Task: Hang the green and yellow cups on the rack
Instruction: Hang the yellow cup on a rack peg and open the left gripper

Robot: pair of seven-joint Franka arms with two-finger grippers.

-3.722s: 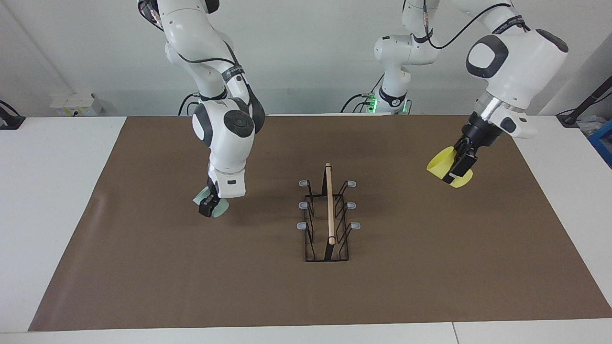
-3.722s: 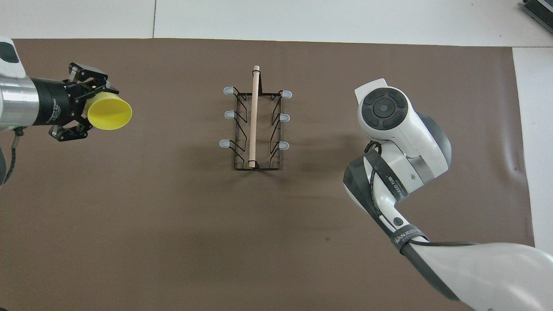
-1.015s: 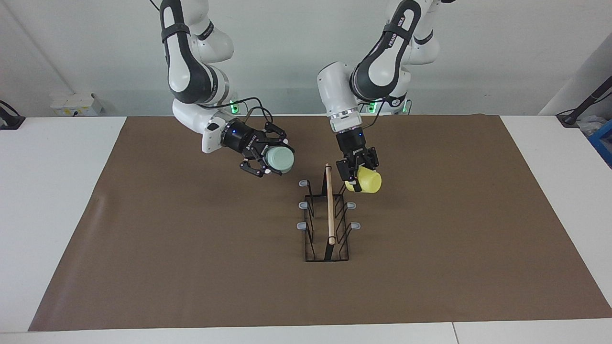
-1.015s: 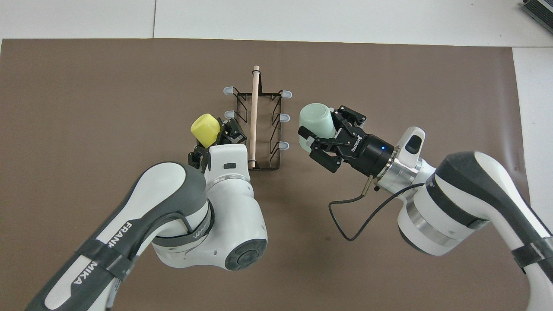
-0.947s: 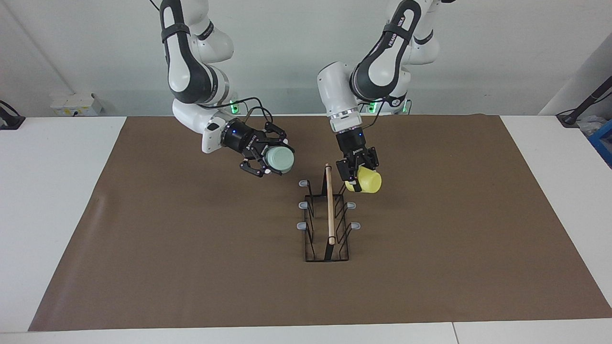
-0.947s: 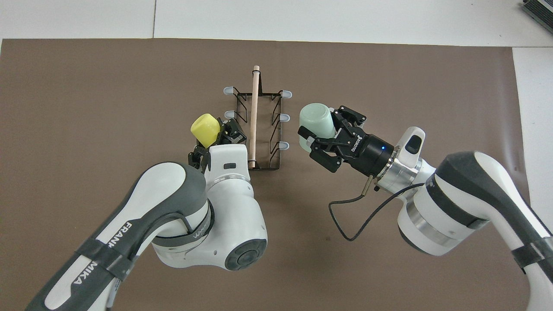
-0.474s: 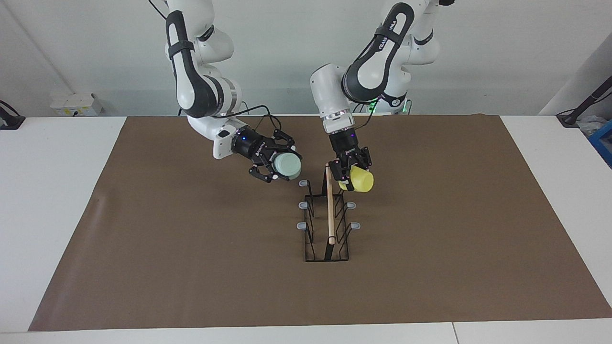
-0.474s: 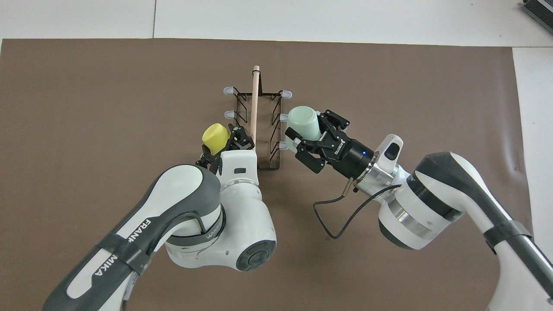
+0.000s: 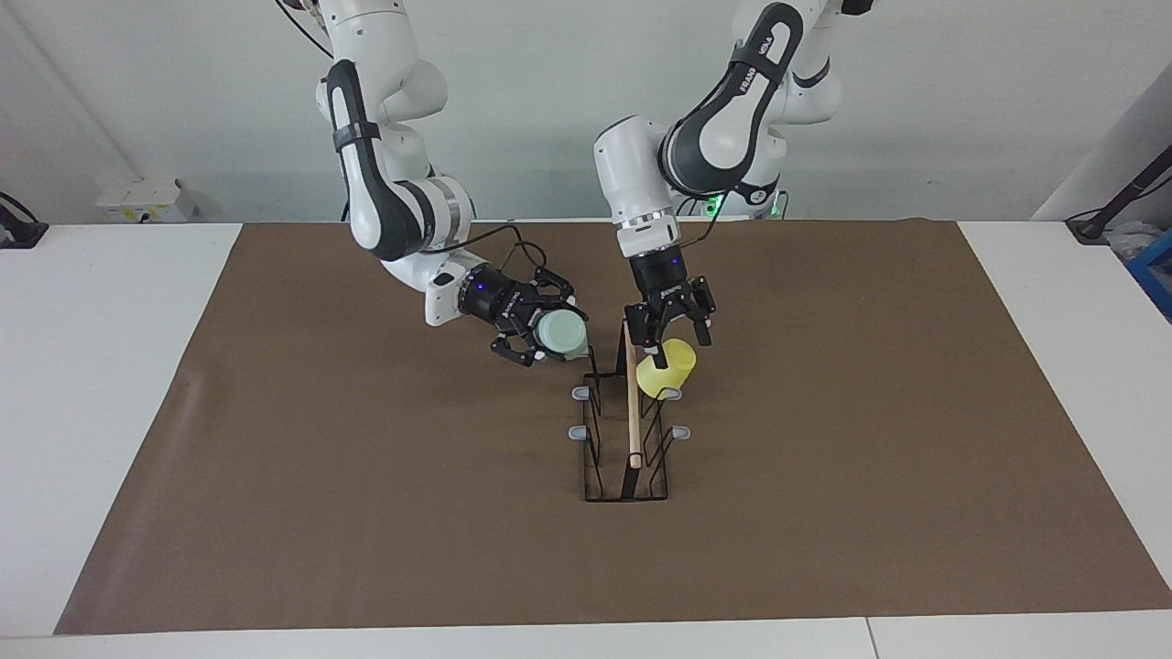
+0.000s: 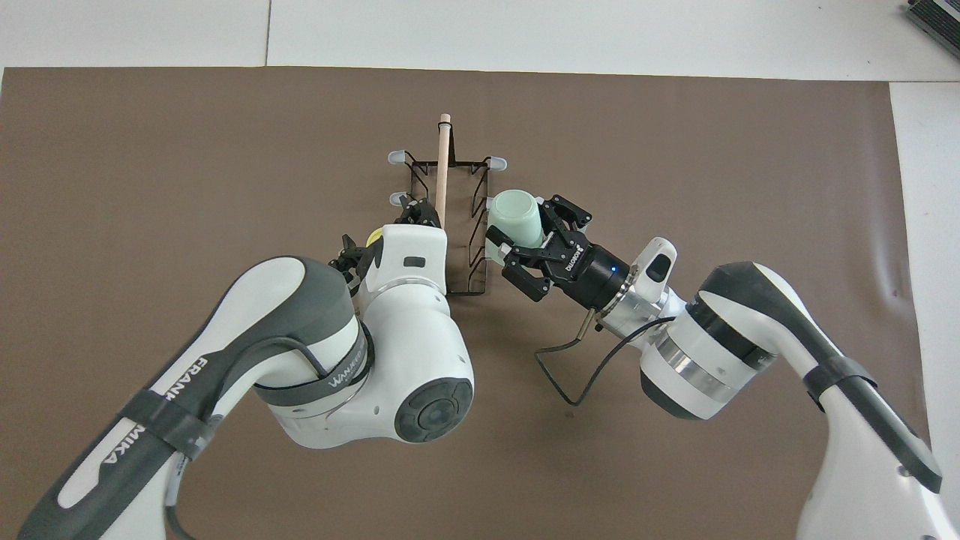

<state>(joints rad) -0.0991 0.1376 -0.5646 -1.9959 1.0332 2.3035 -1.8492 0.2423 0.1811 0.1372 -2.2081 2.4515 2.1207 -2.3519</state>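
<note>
The yellow cup (image 9: pixel 667 366), just released by the spread fingers of the left gripper (image 9: pixel 671 334), is left on a rack (image 9: pixel 625 430) prong, while the green cup (image 9: pixel 560 336) remains pinched in the right gripper (image 9: pixel 540 337) beside the rack.

White table (image 9: pixel 110 384), most of its top covered by a brown mat (image 9: pixel 366 513). Plain pale wall (image 9: pixel 549 110) along the top of the frame. White socket box (image 9: pixel 146 199) at upper left. Blue crate (image 9: pixel 1155 275) at right edge.
</note>
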